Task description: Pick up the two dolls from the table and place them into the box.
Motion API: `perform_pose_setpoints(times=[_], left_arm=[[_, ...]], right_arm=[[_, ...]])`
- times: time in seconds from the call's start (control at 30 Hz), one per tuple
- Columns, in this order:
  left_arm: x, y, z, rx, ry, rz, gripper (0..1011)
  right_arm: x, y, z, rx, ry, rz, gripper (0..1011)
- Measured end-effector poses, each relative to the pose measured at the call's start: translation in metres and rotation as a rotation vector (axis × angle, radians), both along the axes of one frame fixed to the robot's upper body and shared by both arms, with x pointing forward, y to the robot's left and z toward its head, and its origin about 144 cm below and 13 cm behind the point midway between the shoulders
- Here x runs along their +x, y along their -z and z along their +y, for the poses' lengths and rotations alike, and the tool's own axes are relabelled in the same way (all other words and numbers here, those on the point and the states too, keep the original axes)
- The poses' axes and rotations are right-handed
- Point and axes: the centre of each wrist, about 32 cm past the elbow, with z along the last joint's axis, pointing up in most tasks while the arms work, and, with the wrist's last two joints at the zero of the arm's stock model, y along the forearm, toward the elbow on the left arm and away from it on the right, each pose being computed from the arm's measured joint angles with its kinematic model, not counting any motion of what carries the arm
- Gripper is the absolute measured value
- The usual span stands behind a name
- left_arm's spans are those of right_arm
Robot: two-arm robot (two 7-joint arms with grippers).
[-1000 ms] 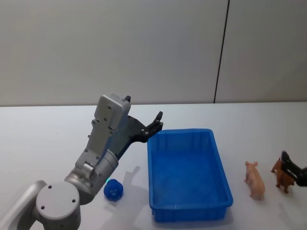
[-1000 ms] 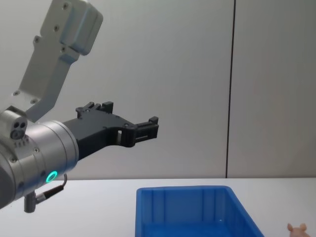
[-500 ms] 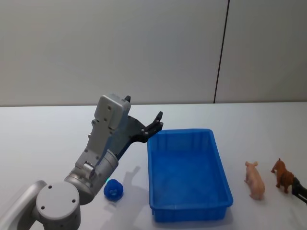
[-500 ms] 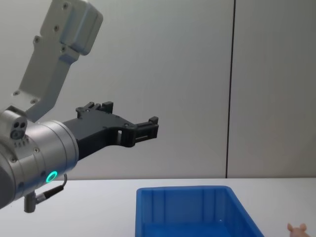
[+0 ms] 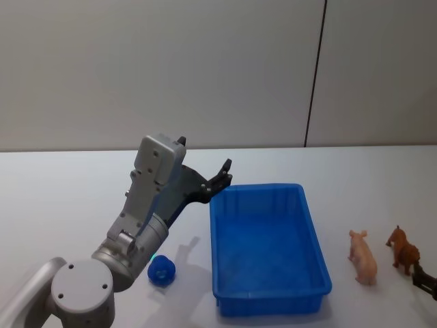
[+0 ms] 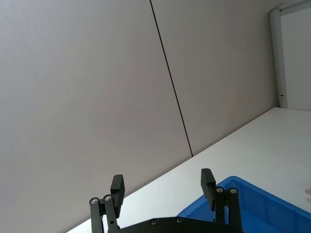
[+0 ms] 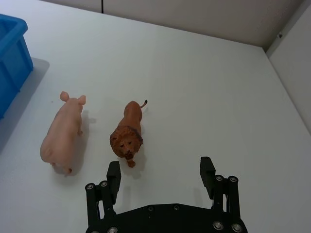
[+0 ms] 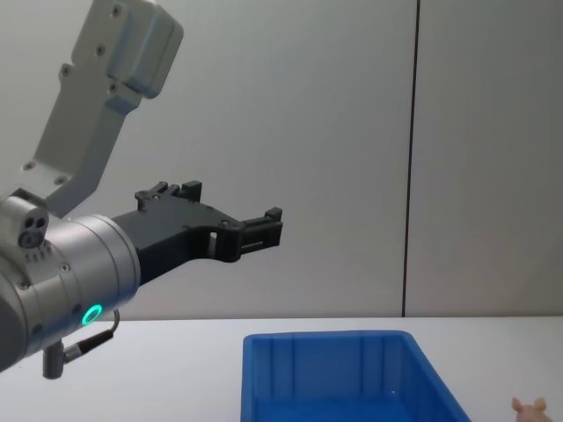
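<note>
My right gripper [image 7: 160, 167]: wide open, empty, facing the lion [image 7: 129, 131]. The pink doll [image 7: 60, 141] stands between lion and box [image 5: 256, 187]; I should centre over its body, clear of the lion. My left gripper [image 6: 163, 179]: open, empty, raised. The blue doll [image 5: 162, 270] sits on the table [image 5: 68, 191], left of the box.

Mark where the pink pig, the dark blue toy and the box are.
pink pig [image 7: 60, 137]: right wrist view, middle of its back.
dark blue toy [image 5: 162, 270]: head view, its rounded top.
box [image 5: 273, 304]: head view, its near outer wall.
</note>
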Motion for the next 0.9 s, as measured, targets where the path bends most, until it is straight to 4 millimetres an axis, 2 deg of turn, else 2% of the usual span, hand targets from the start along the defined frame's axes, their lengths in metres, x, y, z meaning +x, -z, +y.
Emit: perform_pose_setpoints(times=[0.57, 0.9], left_arm=[[0.0, 0.0, 0.0, 0.0, 0.0, 0.0, 1001], [0.0, 0.0, 0.0, 0.0, 0.0, 0.0, 1001]], right_arm=[[0.038, 0.012, 0.005, -0.028, -0.075, 0.06, 1001], [0.051, 0.019, 0.009, -0.035, -0.088, 0.085, 1001]])
